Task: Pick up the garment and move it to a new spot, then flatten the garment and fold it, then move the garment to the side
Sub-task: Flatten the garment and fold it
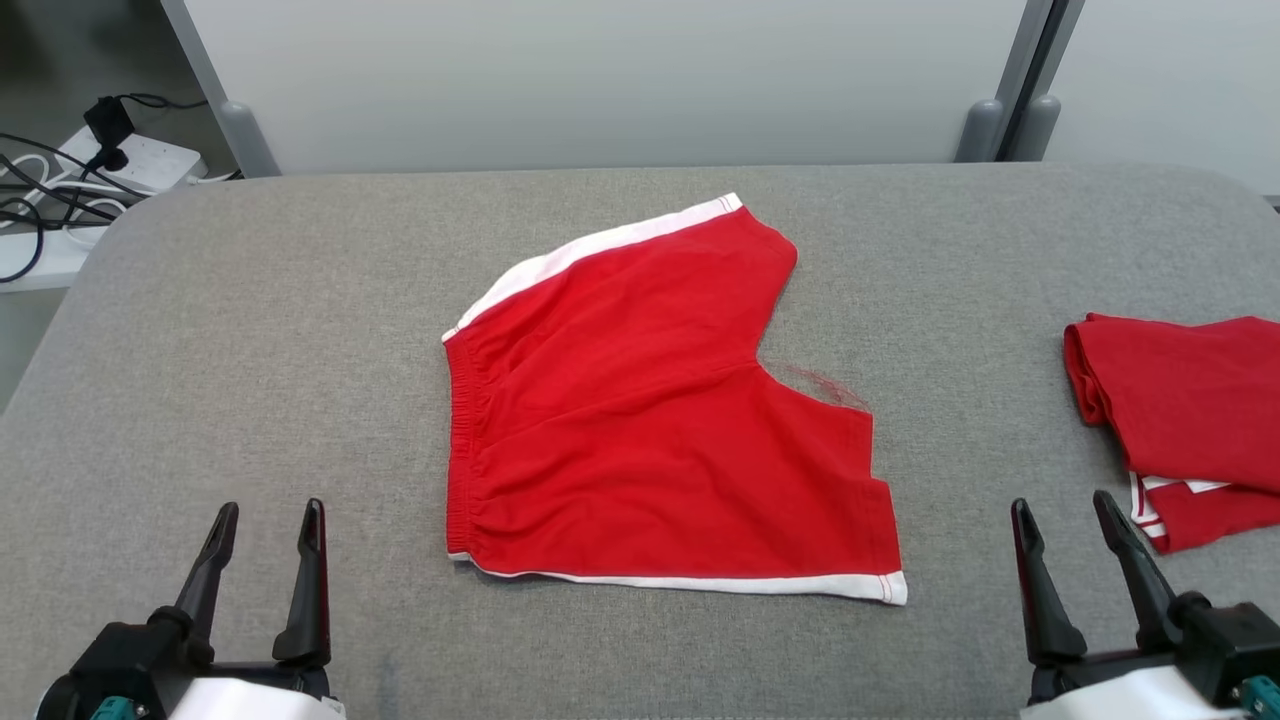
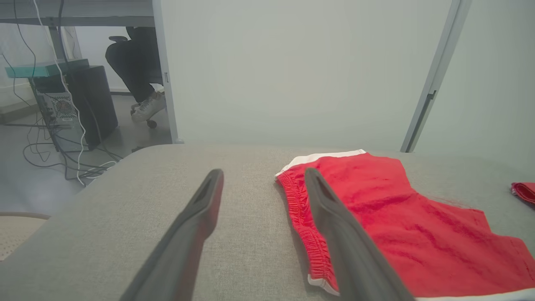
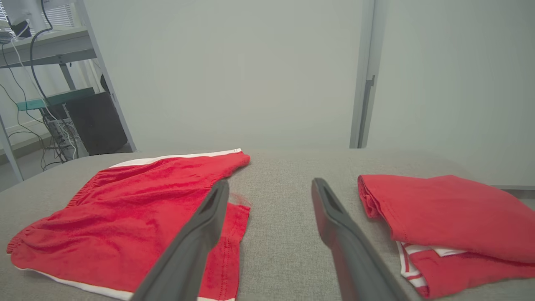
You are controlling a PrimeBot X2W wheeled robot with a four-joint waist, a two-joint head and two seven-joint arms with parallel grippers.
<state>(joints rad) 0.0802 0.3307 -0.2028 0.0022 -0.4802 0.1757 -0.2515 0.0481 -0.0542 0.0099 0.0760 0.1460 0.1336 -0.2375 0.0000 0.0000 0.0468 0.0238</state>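
Lying central on the table, the red shorts point waistband left, hems right. Left gripper and right gripper flank them at the table's near edge, spread empty, left nearer the waistband

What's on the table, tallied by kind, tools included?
Red shorts, spread flat: 1
Folded red pile: 1
Open tools: 2 (left tool, right tool)
Total: 4
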